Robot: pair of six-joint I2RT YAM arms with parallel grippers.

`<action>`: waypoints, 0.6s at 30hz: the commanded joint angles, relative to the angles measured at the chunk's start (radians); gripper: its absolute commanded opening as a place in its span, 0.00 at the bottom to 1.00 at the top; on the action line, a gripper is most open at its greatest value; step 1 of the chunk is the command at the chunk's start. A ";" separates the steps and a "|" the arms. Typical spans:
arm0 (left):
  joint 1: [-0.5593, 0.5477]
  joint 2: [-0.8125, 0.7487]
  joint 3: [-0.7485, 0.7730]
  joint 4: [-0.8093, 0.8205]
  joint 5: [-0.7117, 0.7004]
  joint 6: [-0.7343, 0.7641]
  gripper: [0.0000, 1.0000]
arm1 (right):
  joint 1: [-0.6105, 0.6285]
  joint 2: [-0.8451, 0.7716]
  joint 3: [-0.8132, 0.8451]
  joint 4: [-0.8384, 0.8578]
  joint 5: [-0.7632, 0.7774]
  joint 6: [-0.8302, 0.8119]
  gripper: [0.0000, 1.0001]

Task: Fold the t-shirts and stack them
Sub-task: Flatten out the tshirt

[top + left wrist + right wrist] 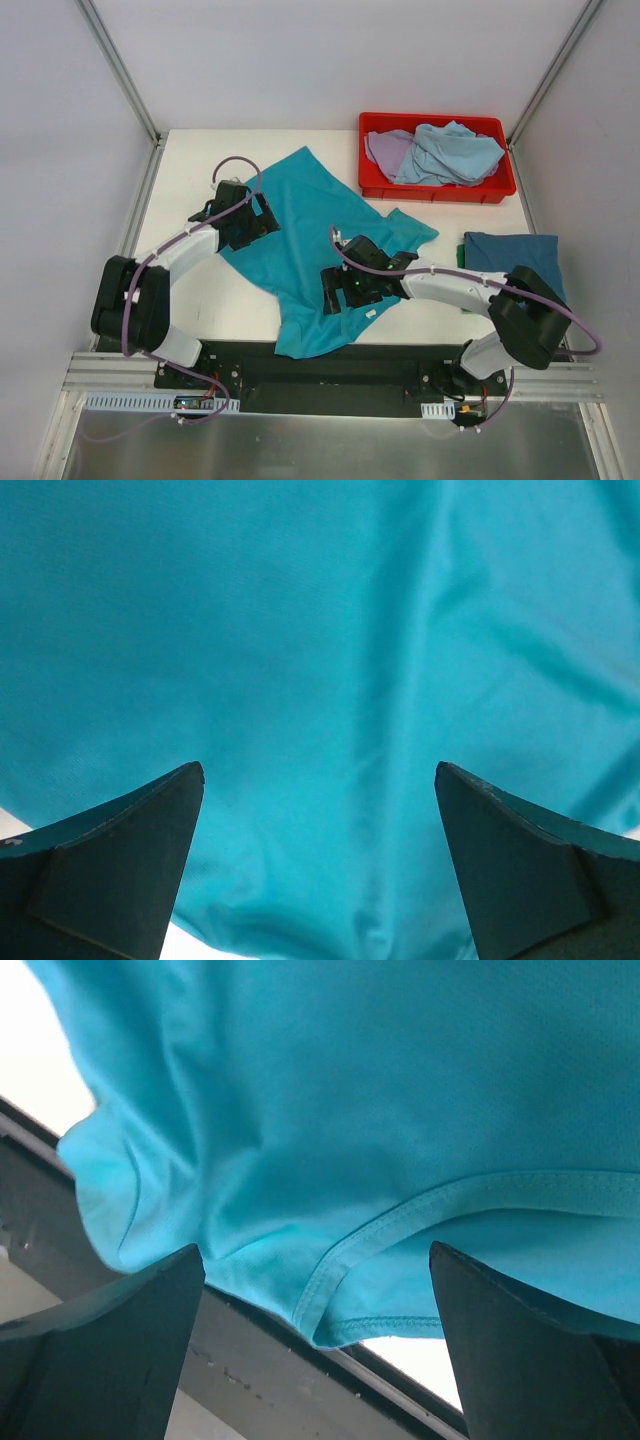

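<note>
your left claw (pixel 262 218) has its fingers (pixel 120 850) spread wide with nothing pinched. the teal t-shirt (pixel 310 235) lies straight under and ahead of the tips, filling the whole gap between them, mostly smooth with a few soft creases. a sliver of white table (pixel 200 170) shows just beneath the left finger.

your right claw (pixel 335 290) is also parted and grips nothing. under its gap you see the same shirt's stitched hem (pixel 470 1195), bunched, with the cloth edge draping past the table onto the black rail (pixel 250 1360) below the tips.

beyond the right claw, well apart from it, stands the red bin (pixel 437 190) holding a light blue shirt (pixel 450 152) and a lavender shirt (pixel 385 148), both crumpled. behind that claw, beside its arm, a dark blue shirt (pixel 505 252) lies folded on the table.
</note>
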 commanded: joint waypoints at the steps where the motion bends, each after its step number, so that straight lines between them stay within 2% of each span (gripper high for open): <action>1: 0.072 0.112 0.041 -0.014 0.114 0.036 0.99 | -0.015 0.063 0.002 0.011 0.036 0.063 0.97; 8: 0.088 0.151 0.008 -0.010 0.160 0.038 0.99 | -0.127 0.054 -0.074 0.009 0.046 0.054 0.97; 13: 0.074 0.108 -0.084 0.041 0.247 -0.002 0.99 | -0.340 0.046 -0.083 -0.014 0.024 -0.041 0.96; 18: -0.030 0.055 -0.169 0.079 0.288 -0.062 0.99 | -0.578 0.132 0.017 -0.047 0.058 -0.142 0.96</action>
